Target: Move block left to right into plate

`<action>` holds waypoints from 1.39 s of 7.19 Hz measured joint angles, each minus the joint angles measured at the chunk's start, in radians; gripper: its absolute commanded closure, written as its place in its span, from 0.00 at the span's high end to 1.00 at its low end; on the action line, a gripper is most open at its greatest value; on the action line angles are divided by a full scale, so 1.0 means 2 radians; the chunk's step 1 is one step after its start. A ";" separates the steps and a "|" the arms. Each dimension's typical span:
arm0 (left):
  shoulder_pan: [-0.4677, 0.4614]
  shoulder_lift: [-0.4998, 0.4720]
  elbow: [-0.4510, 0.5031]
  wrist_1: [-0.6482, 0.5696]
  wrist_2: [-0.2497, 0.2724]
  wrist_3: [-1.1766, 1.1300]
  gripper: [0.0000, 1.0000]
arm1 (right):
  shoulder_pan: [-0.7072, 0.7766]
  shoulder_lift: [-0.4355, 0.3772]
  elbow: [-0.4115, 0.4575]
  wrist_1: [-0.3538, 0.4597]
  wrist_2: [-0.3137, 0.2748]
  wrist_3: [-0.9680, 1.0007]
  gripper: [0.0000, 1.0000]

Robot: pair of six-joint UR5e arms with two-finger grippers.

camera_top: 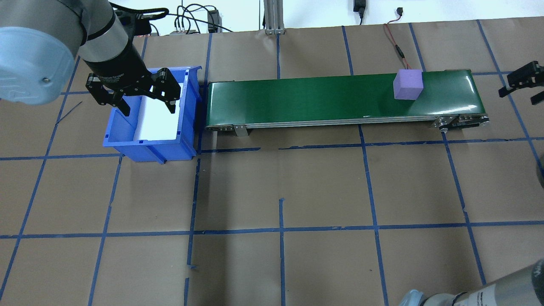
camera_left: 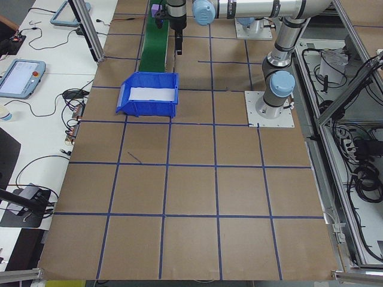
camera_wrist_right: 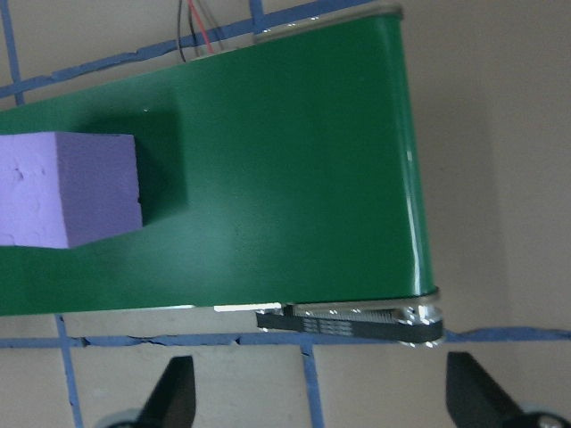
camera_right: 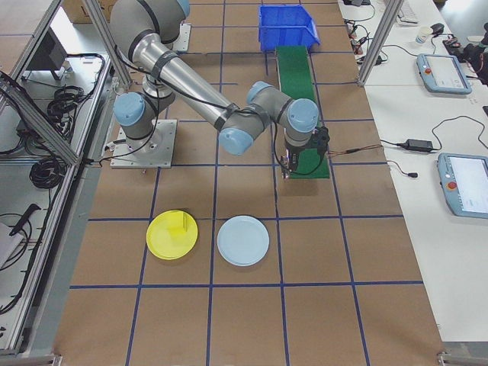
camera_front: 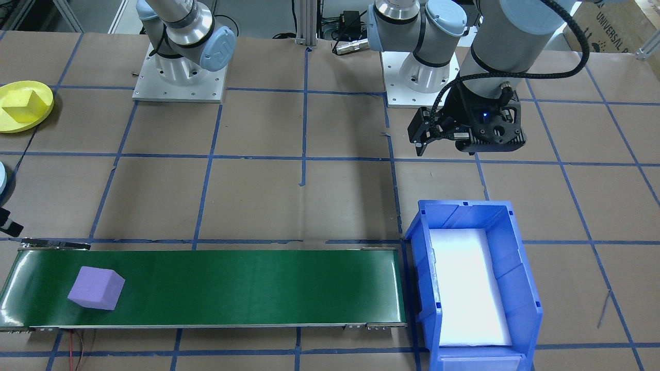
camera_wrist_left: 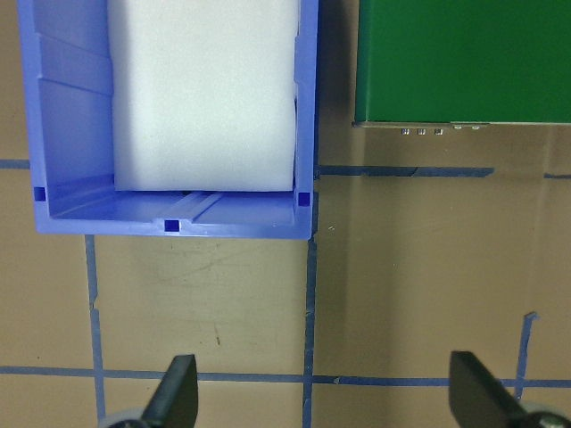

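Right claw [camera_wrist_right: 317,397] agape — matte purple foam block [camera_wrist_right: 67,189], sharp-edged.

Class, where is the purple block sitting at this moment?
The purple block rests on the green conveyor belt, near its right-hand end in the overhead view, at the far end from the blue bin and close to the open right gripper.

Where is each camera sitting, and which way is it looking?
Front-facing: across the table, facing the robot; both bases, left gripper.
Overhead: behind the robot, looking down; left arm, right gripper.
Exterior left: table's end; blue bin nearest.
Exterior right: opposite end; yellow plate, right arm.
Left wrist: straight down at the bin; fingertips.
Right wrist: down at the green conveyor belt; fingertips.
Front-facing and overhead share the purple block.
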 measured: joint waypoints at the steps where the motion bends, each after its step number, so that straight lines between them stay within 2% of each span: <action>1: 0.000 0.000 0.000 0.000 0.000 0.000 1.00 | 0.020 0.009 -0.001 -0.014 0.020 0.033 1.00; 4: 0.000 0.000 0.000 0.000 0.000 0.000 1.00 | 0.048 0.046 -0.005 -0.083 0.041 0.091 1.00; 7: 0.000 0.000 0.000 0.000 0.000 0.000 1.00 | 0.063 0.065 -0.016 -0.114 0.043 0.130 1.00; 9: 0.000 0.000 0.000 0.000 0.000 0.000 1.00 | 0.065 0.079 -0.015 -0.121 0.032 0.131 0.33; 10: 0.000 0.000 0.000 0.000 0.000 0.000 1.00 | 0.065 0.083 -0.014 -0.121 0.015 0.130 0.26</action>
